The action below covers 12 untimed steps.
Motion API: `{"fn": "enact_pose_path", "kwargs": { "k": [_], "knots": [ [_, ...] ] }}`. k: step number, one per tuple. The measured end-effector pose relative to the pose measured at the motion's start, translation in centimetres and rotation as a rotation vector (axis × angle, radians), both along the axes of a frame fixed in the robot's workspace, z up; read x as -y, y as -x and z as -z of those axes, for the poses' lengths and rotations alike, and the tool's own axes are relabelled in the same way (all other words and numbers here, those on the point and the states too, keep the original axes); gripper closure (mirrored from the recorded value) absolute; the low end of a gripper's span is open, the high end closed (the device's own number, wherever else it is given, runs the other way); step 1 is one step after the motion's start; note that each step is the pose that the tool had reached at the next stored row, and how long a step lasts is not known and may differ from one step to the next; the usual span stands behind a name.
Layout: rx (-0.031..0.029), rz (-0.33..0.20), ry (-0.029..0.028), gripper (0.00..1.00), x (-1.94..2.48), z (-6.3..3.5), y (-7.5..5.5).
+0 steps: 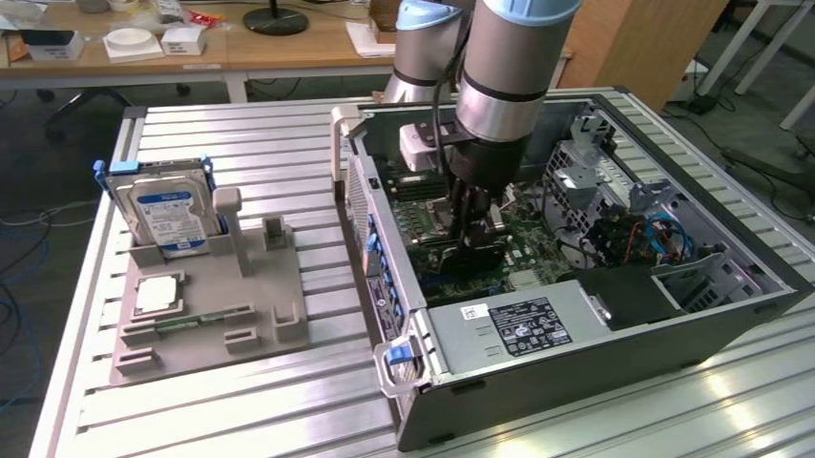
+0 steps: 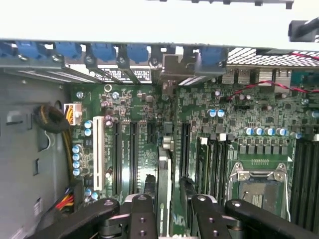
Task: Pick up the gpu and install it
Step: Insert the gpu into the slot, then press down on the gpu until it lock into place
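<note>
Thin green circuit-board GPU (image 2: 163,186) stands on edge over the green motherboard (image 2: 134,99), between the open black fingers (image 2: 142,219) of the hand (image 1: 474,224) inside the open dark computer case (image 1: 662,329). Case lies on the slatted aluminium bench (image 1: 229,401), beside a grey parts holder (image 1: 210,315).

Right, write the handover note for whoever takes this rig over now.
Tool: part open around the graphics card, deep inside the open computer case.
Card: standing on edge over the motherboard, its metal bracket up at the rear slot wall with the blue clips.
Holder beside the case carries the hard drive.
Done: card picked up and brought to the slots.
Left: whether it is fully seated can't be told; fingers open around it.
</note>
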<state>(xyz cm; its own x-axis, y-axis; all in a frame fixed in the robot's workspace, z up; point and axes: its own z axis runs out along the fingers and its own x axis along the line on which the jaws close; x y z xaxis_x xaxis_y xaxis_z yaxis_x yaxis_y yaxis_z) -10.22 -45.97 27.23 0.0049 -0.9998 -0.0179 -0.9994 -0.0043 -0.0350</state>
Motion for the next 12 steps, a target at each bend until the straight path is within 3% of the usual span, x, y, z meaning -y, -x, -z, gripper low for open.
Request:
{"fn": "enact_pose_path", "kwargs": {
  "k": [3,6,12],
  "knots": [
    [0.0000,0.000,0.0000,0.68,0.00,-0.01,0.00],
    [-0.0001,0.000,0.0001,0.86,0.00,-0.02,0.00],
    [-0.0001,0.000,0.0001,0.90,0.00,-0.05,0.00]
  ]
}}
